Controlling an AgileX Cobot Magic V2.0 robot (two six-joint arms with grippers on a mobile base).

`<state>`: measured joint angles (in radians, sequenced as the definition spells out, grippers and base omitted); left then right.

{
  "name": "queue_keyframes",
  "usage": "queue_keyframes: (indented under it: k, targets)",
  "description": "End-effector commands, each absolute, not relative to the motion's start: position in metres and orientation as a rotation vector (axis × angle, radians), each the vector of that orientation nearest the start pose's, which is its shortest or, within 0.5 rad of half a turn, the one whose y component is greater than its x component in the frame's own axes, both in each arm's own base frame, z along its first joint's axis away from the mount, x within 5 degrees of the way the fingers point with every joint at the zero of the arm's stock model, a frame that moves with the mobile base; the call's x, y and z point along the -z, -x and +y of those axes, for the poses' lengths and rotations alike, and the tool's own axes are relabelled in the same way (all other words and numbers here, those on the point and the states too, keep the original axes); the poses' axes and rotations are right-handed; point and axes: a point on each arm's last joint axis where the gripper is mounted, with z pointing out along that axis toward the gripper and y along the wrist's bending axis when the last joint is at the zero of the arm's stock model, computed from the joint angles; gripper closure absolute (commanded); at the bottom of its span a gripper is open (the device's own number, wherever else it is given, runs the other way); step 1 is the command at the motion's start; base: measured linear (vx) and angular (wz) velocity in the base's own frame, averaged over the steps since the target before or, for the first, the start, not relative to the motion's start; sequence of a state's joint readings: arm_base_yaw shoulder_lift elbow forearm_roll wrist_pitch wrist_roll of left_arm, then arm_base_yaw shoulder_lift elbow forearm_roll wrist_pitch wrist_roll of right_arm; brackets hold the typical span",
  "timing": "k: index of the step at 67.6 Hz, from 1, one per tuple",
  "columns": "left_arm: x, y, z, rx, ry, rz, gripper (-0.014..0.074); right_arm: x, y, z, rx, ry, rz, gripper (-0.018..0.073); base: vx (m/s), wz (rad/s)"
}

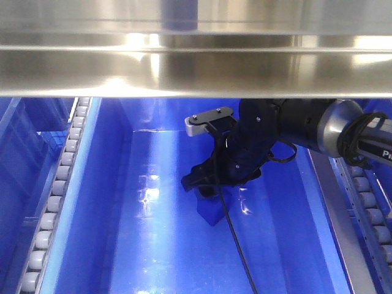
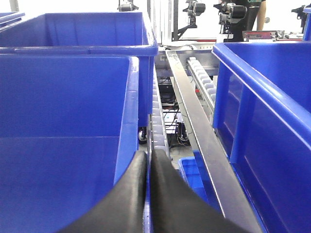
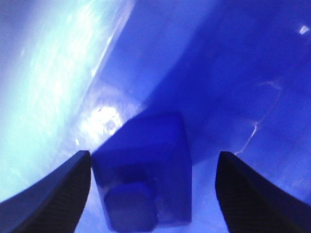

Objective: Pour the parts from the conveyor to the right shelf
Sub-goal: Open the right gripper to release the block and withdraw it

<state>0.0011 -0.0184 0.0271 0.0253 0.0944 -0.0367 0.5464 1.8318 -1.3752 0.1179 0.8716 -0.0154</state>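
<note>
The right gripper point(image 1: 205, 184) reaches down inside a large blue bin point(image 1: 153, 245) that sits below a steel shelf rail point(image 1: 196, 64), with roller tracks point(image 1: 58, 202) running along either side of the bin. In the front view a small blue box point(image 1: 211, 211) lies on the bin floor directly under the gripper, its top partly hidden by the black fingers.

The right wrist view shows the same small blue box point(image 3: 146, 165) between the two dark fingertips point(image 3: 53, 194), a little nearer the left one. The jaws stand wide, with a clear gap on each side of the box, so nothing is clasped. The box looks tilted, one corner toward the camera, and rests on the glossy bin floor point(image 3: 58, 73); whether it holds any parts cannot be told.

The left gripper point(image 2: 147, 194) appears in its own wrist view with its two black fingers point(image 2: 170, 194) pressed together, just a thin slit between them and nothing held. It sits over the rim between a blue tote point(image 2: 68, 121) on one side and a metal rail point(image 2: 194, 126) with rollers point(image 2: 158, 121) on the other; another blue tote point(image 2: 262, 107) stands beyond the rail.
</note>
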Motion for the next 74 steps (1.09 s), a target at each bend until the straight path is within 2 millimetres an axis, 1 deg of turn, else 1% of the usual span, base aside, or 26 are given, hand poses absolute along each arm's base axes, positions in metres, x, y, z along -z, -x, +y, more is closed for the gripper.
queue_keyframes:
  k: [1, 11, 23, 33, 38, 43, 44, 52, 56, 66, 74]
  targets:
    - [-0.21, -0.055, 0.0, 0.022, 0.017, 1.489, 0.0603, -0.271, -0.323, 0.203, -0.305, 0.649, 2.585, 0.0041, 0.0, 0.0]
    - [-0.21, -0.055, 0.0, 0.022, 0.017, 1.489, 0.0603, -0.304, -0.316, 0.198, -0.33, 0.608, 2.447, 0.006, 0.0, 0.0]
    - [-0.21, -0.055, 0.0, 0.022, 0.017, 1.489, 0.0603, -0.34, -0.307, 0.185, -0.296, 0.541, 2.3, 0.0096, 0.0, 0.0]
    - [-0.21, -0.055, 0.0, 0.022, 0.017, 1.489, 0.0603, -0.361, -0.298, 0.176, -0.255, 0.555, 2.225, 0.0104, 0.0, 0.0]
    - [-0.21, -0.055, 0.0, 0.022, 0.017, 1.489, 0.0603, -0.36, -0.296, 0.171, -0.227, 0.548, 2.206, 0.0104, 0.0, 0.0]
    - [-0.21, -0.055, 0.0, 0.022, 0.017, 1.489, 0.0603, -0.358, -0.289, 0.165, -0.214, 0.522, 2.162, 0.0104, 0.0, 0.0]
    - [-0.21, -0.055, 0.0, 0.022, 0.017, 1.489, 0.0603, -0.355, -0.287, 0.164, -0.219, 0.511, 2.155, 0.0104, 0.0, 0.0]
    - [-0.21, -0.055, 0.0, 0.022, 0.017, 1.489, 0.0603, -0.354, -0.27, 0.148, -0.242, 0.442, 2.071, 0.0104, 0.0, 0.0]
    - [-0.21, -0.055, 0.0, 0.022, 0.017, 1.489, 0.0603, -0.355, -0.264, 0.135, -0.247, 0.385, 2.054, 0.0104, 0.0, 0.0]
    - [-0.21, -0.055, 0.0, 0.022, 0.017, 1.489, 0.0603, -0.348, -0.257, 0.09, -0.178, 0.231, 2.083, 0.0104, 0.0, 0.0]
    - [-0.21, -0.055, 0.0, 0.022, 0.017, 1.489, 0.0603, -0.346, -0.24, 0.063, -0.113, 0.186, 2.07, 0.0104, 0.0, 0.0]
